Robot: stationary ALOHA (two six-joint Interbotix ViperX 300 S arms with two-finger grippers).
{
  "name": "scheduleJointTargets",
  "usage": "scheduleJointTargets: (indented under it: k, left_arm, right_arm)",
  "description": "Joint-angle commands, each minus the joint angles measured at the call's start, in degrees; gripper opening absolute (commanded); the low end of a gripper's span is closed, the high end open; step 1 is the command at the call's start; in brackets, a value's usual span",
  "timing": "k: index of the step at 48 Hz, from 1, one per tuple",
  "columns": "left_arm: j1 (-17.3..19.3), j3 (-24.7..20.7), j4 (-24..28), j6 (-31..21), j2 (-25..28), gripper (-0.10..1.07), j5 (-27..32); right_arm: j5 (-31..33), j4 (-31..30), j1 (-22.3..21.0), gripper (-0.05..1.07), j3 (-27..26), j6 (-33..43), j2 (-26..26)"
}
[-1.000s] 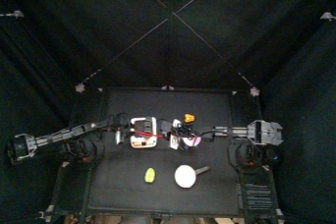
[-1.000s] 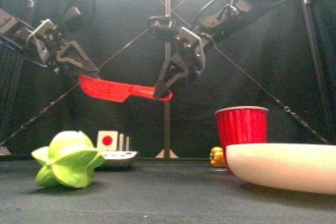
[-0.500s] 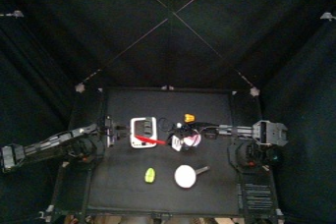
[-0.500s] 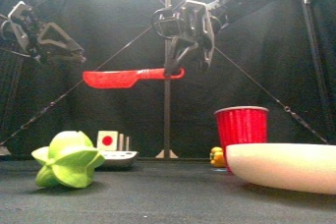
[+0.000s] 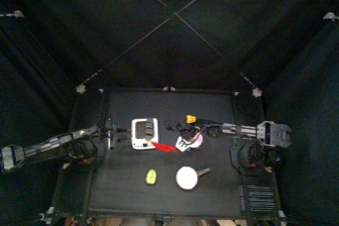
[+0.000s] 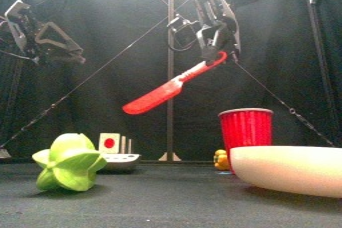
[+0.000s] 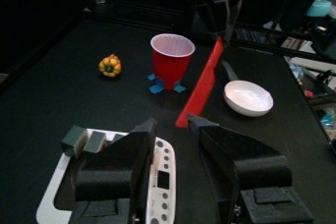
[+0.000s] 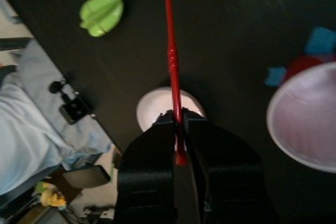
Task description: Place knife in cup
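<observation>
We are looking at the knife point(image 6: 174, 85), a thin, bright red plastic piece with a broader, rounded blade end and a narrow handle. It is hanging in the air high over the table point(image 6: 160, 200), tilted, its handle end up and its blade end slanting down toward the front view's left. From the right wrist camera it is showing edge-on as a fine red line point(image 8: 170, 51); from the left wrist camera it is a slanted red strip point(image 7: 202, 81) in front of the cup.

The right gripper point(image 6: 217, 54) is pinching the knife's handle end between its nearly closed jaws, and the same grip is showing in the right wrist view point(image 8: 178, 132). Seen from above, the knife point(image 5: 165, 146) is hanging over the table's middle.

The cup point(image 6: 245, 142) is standing upright on the table, below the knife's handle end and to its right in the front view, well apart from it. It is red outside with a paler rim, and its mouth is looking pale pink from above point(image 8: 315, 113).

The left gripper point(image 7: 178, 151) is holding nothing, its jaws spread wide, up at the left side of the table.

Around the cup we are seeing a white dish point(image 6: 291, 168), a small orange object point(image 7: 112, 65), a white tray point(image 5: 145, 132) and a green object point(image 6: 70, 162).
</observation>
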Motion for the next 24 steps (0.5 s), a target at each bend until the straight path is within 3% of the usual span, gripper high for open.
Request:
scheduleJointTargets:
  k: [1,13,24]
  left_arm:
    - [-0.18,-0.88,-0.26,0.00,0.18,0.73,-0.09]
    - [-0.18,-0.62,-0.09,0.00,0.18,0.73,-0.09]
    - [-0.18,-0.44,0.26,0.00,0.18,0.73,-0.18]
  right_arm:
    - [4.04,-4.13,0.09,0.35,-2.29,3.16,-4.04]
    - [13.89,-8.00,0.09,0.35,-2.90,10.55,-11.95]
    - [21.18,-9.49,-1.32,0.35,-0.53,14.06,-15.21]
